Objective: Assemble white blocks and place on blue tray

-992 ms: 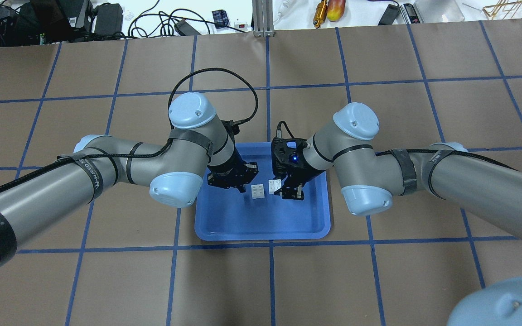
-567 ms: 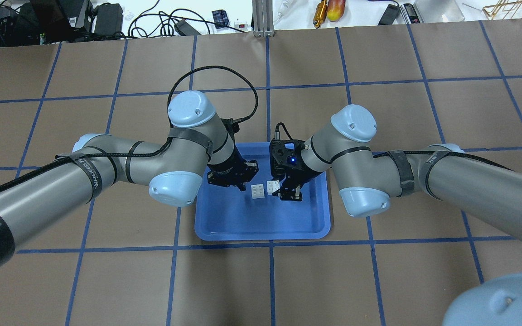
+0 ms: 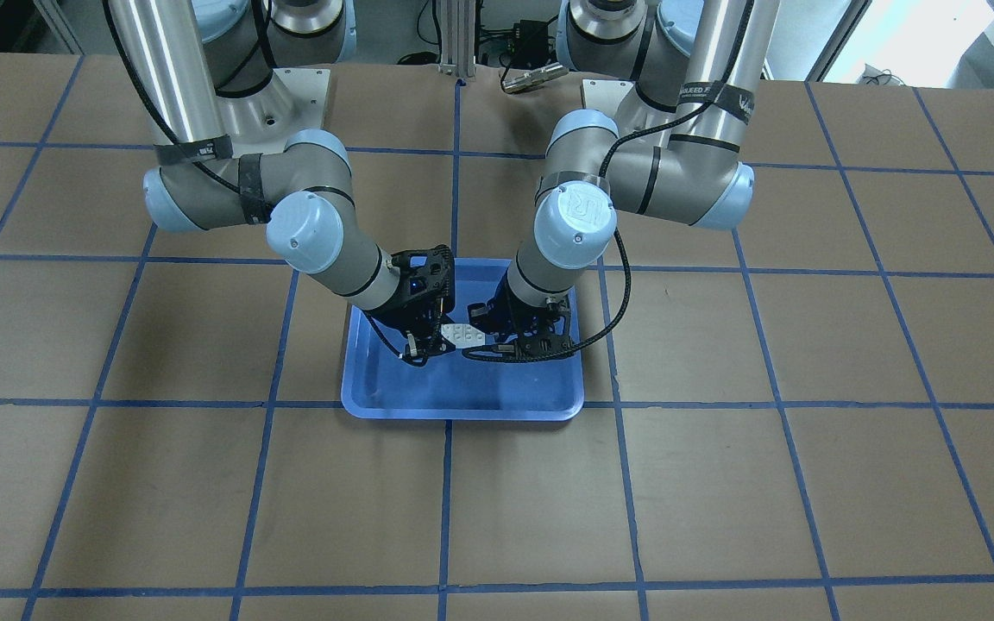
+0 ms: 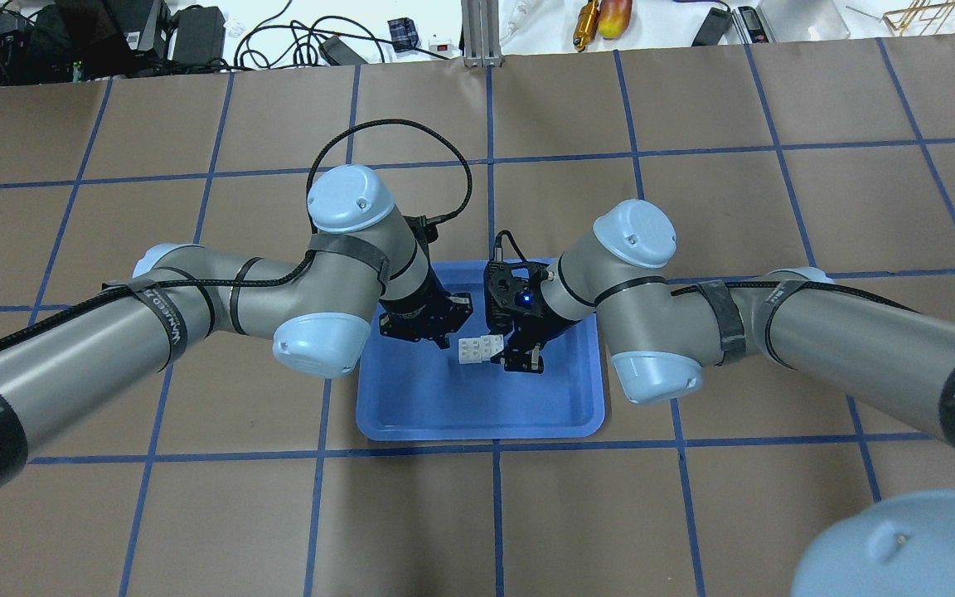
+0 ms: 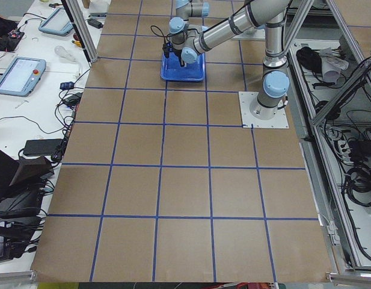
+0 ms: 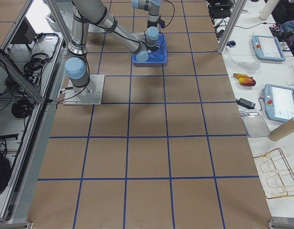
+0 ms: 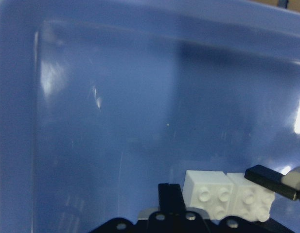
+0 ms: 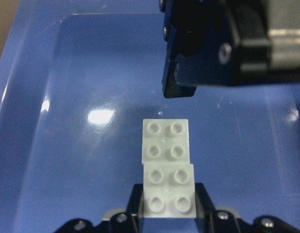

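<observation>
The blue tray (image 4: pixel 477 406) lies mid-table. Two white blocks sit side by side over its floor, touching. My right gripper (image 4: pixel 501 351) is shut on the right block (image 4: pixel 490 343). In the right wrist view that block (image 8: pixel 169 194) sits between my fingers, with the other block (image 8: pixel 165 141) just beyond it. My left gripper (image 4: pixel 442 338) is shut and empty, its tip close beside the left block (image 4: pixel 469 351). In the left wrist view its finger (image 7: pixel 169 194) stands next to that block (image 7: pixel 207 194). I cannot tell whether the blocks are locked together.
The tray stands on a brown table with a blue tape grid (image 4: pixel 490 166). Cables, chargers and tools (image 4: pixel 602 21) lie beyond the far edge. Both arms' elbows (image 4: pixel 320 348) (image 4: pixel 652 377) hang over the tray's sides.
My right gripper has moved left with its block, closing the gap until the two blocks touch. The left arm has barely moved.
</observation>
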`<state>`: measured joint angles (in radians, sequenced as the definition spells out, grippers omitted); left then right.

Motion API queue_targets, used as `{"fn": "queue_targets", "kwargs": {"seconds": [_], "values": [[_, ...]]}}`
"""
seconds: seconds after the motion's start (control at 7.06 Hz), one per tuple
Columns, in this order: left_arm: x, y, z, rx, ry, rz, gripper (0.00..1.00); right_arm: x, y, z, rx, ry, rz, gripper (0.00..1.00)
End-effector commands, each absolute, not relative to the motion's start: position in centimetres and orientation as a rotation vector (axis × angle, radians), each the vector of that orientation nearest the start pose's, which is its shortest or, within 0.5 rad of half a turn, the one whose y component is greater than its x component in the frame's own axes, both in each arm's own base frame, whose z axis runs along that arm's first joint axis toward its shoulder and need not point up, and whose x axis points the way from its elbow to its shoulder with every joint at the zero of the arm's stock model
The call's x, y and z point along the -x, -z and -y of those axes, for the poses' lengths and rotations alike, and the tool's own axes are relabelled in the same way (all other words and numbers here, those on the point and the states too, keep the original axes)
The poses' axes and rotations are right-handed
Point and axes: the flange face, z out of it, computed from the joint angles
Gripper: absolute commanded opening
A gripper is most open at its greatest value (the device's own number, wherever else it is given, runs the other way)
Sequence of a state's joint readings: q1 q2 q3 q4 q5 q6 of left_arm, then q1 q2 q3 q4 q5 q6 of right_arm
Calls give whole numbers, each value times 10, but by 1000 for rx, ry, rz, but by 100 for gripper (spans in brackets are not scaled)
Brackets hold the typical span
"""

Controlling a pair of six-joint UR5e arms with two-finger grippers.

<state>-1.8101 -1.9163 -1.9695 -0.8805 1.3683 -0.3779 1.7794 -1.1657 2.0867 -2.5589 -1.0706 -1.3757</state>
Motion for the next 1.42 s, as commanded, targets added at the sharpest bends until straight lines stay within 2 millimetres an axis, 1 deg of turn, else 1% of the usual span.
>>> {"fn": "queue_targets", "kwargs": {"seconds": [0.0, 0.28, 0.42, 0.57, 0.71, 0.85, 0.99, 1.13, 1.28], "values": [[274, -193, 475, 240, -188, -3305, 0, -281, -158, 464, 1973, 462, -1911, 100], [274, -197, 476, 239, -176, -3309, 0, -279, -168, 470, 1959, 480, -1938, 100], [274, -198, 476, 239, -174, -3309, 0, -271, -182, 475, 1938, 488, -2005, 100], [274, -192, 476, 243, -190, -3305, 0, -262, -218, 477, 1921, 535, -2093, 100], [274, -188, 475, 253, -213, -3299, 0, -236, -256, 483, 1812, 533, -2234, 100], [274, -188, 475, 255, -211, -3300, 0, -210, -307, 493, 1745, 521, -2296, 100], [280, -188, 472, 237, -213, -3300, 0, -193, -346, 499, 1690, 468, -2325, 100], [282, -186, 471, 232, -217, -3299, 0, -184, -379, 509, 1649, 514, -2384, 100], [287, -185, 468, 287, -227, -3291, 0, -170, -418, 507, 1624, 468, -2566, 100]]}}
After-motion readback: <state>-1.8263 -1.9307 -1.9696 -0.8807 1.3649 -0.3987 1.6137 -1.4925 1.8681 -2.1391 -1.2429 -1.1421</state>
